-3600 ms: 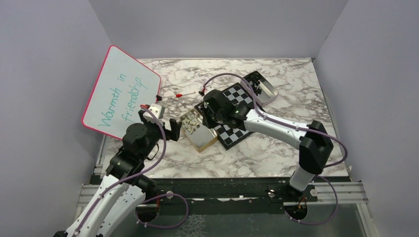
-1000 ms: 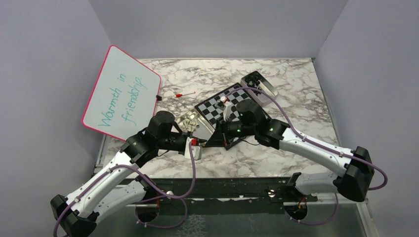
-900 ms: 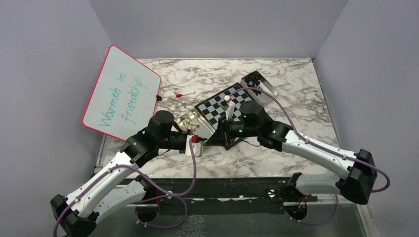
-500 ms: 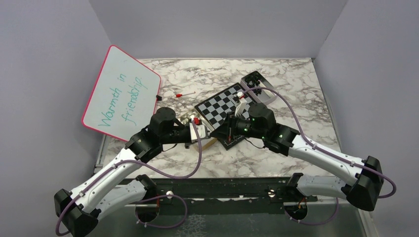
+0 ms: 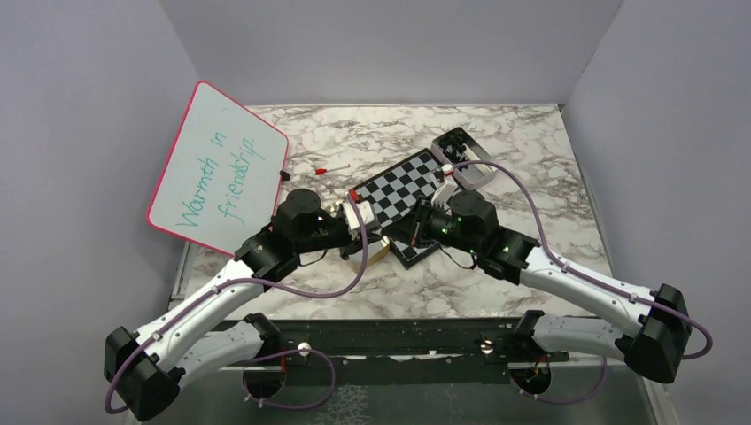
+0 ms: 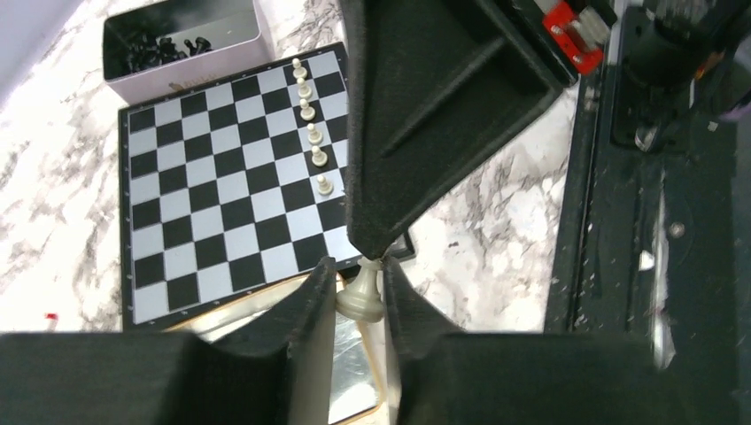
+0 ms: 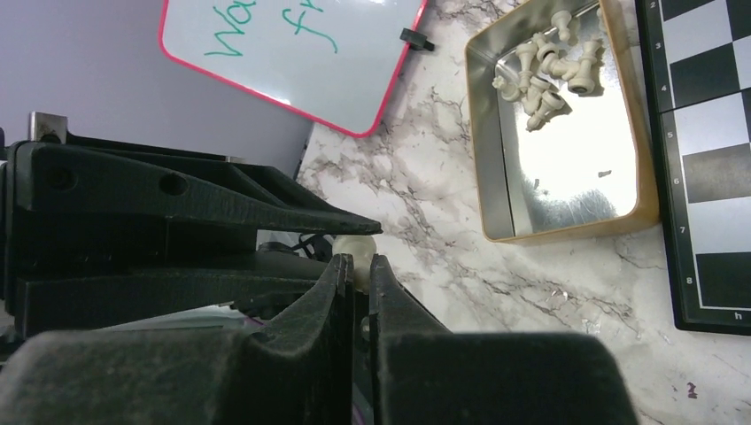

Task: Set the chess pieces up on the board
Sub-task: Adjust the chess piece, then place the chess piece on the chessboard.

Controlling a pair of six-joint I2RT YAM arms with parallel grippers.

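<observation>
My left claw is clamped on the lower part of a small pale whitish chess piece. My right claw is pinched shut on the top of the same piece, so both hold it above the tabletop. From overhead, the two meet at about 7 o'clock from the centre of the small black-and-white chequered chessboard, just off its edge. Six pale pawns stand in one row along one side of the board. A gold-rimmed rectangular metal tin holding loose pale pieces lies at the board's 8 o'clock. A silvery tin of black pieces sits at its 1 o'clock. A pink-framed whiteboard leans at 10 o'clock on the marble tabletop.
</observation>
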